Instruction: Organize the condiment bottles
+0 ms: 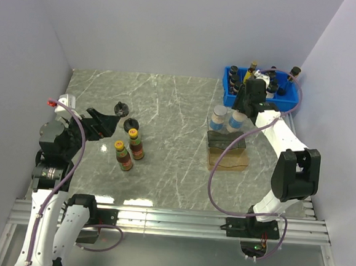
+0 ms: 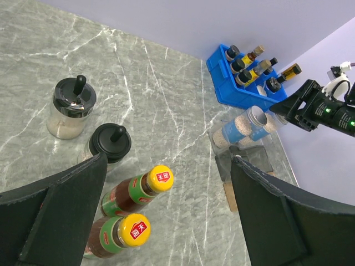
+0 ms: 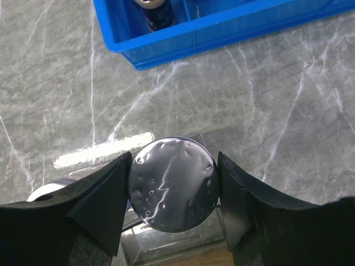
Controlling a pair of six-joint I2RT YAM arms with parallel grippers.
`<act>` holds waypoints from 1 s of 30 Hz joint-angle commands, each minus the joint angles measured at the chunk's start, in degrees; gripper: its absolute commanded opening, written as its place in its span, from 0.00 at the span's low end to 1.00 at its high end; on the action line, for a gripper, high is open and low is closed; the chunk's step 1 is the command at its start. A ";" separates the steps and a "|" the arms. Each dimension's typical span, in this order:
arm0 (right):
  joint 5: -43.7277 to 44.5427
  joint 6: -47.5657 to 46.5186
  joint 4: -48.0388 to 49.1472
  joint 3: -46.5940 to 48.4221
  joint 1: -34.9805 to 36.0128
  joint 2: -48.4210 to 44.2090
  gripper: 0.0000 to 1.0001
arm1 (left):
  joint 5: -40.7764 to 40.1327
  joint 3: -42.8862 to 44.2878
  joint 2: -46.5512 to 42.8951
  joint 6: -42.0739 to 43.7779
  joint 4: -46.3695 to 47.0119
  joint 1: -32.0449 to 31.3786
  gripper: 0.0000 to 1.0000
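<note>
Two white jars stand just in front of the blue bin [image 1: 227,99]; one is gripped.
The right gripper [image 3: 173,185] is clamped across the lid of the silver-lidded jar [image 1: 236,120]. With so shallow a hold the jar may slip, or knock over the second jar [image 1: 218,119] close beside it. The left gripper [image 1: 107,125] is spread apart, well away from the bin, by the sauce bottles [image 1: 136,145].

Yellow-capped brown sauce bottles [image 1: 131,149], blue bin [image 1: 230,100]
</note>
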 commanded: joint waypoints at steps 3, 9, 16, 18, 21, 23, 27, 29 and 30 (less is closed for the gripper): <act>-2.35 -0.40 4.72 1.77 -0.53 -0.11 0.60 | 0.39 0.50 -0.69 0.12 1.39 -0.10 0.99; -3.67 -0.76 4.20 1.42 -0.53 -0.55 0.71 | 0.30 0.06 -1.05 0.21 1.40 -0.10 0.99; -2.62 -1.02 2.70 2.56 -0.45 -0.90 0.79 | 0.22 -0.03 -1.31 0.30 1.31 -0.10 0.99; -2.27 -0.93 2.61 2.39 -0.27 -2.39 0.80 | 0.13 -0.12 -1.31 0.30 1.31 -0.10 0.99; -0.25 -0.32 2.70 2.04 -0.18 -6.34 0.80 | 0.30 -0.03 -1.22 0.30 1.22 -0.10 0.99; 0.90 -0.40 2.87 1.77 0.17 -10.19 0.81 | 0.30 0.23 -1.14 0.21 1.48 -0.10 0.99; 1.61 -1.19 2.35 0.98 2.71 -16.36 0.81 | 0.04 0.15 -1.14 0.04 1.83 -0.10 1.00; -3.02 -1.63 1.91 -0.07 5.00 -19.43 0.81 | 0.04 -0.12 -0.96 0.04 1.92 -0.10 0.99; -5.23 -1.89 1.73 -0.60 5.96 -20.31 0.81 | 0.21 -0.21 -0.87 0.04 2.10 -0.10 0.99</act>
